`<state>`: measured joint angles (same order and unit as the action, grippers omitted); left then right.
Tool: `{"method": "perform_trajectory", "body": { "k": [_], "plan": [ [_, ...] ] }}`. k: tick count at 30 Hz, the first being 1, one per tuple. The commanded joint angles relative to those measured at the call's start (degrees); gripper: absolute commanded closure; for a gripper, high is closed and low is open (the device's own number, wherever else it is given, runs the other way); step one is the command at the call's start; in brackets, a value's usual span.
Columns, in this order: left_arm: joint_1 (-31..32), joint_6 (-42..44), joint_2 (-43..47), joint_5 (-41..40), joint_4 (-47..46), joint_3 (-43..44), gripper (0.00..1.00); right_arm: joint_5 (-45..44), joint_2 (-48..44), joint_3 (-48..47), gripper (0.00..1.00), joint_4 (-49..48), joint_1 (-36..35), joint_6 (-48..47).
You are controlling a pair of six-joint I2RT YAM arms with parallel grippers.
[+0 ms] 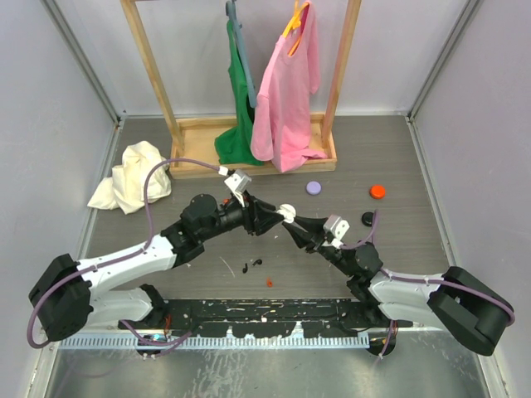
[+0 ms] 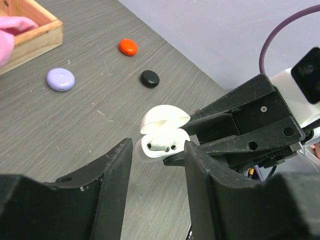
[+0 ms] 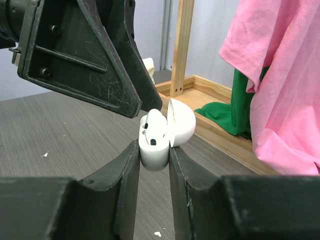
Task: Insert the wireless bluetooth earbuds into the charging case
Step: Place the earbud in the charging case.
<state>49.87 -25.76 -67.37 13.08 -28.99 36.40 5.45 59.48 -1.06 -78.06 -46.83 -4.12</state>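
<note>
My right gripper (image 3: 153, 150) is shut on the white charging case (image 3: 154, 150), holding it above the table with its lid (image 3: 182, 122) hinged open. A white earbud (image 3: 156, 124) stands in the case mouth, its top poking above the rim. In the left wrist view the case (image 2: 165, 127) shows white earbud tops (image 2: 161, 145) with dark spots inside; how many earbuds are in it I cannot tell. My left gripper (image 2: 158, 156) is open just short of the case, nothing between its fingers. From above, both grippers meet at the case (image 1: 287, 212) mid-table.
A purple disc (image 1: 314, 187), an orange disc (image 1: 377, 191) and a black disc (image 1: 367, 219) lie to the right. A wooden rack (image 1: 249, 137) with pink (image 1: 289, 91) and green shirts stands behind. A cream cloth (image 1: 133, 177) lies at left. Small dark bits (image 1: 253, 265) lie near the front.
</note>
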Motion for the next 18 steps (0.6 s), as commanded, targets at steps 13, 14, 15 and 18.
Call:
{"method": "perform_trajectory", "body": {
  "k": [13,14,15,18],
  "plan": [
    [-4.95,-2.29,8.79,8.68,23.94,9.73,0.29,11.53,0.54,-5.4,0.99,-0.33,-0.24,0.81],
    [-5.68,-3.39,8.59,10.62,23.91,9.73,0.28,12.57,0.63,-6.04,0.99,0.64,-0.2,0.73],
    [-6.32,-4.19,8.29,12.58,23.9,9.73,0.28,13.55,0.71,-6.69,0.99,1.57,-0.19,0.87],
    [-7.81,-5.79,7.31,15.67,24.19,9.78,0.28,15.81,1.4,-8.22,0.99,2.69,-0.19,1.42]
  ]
}}
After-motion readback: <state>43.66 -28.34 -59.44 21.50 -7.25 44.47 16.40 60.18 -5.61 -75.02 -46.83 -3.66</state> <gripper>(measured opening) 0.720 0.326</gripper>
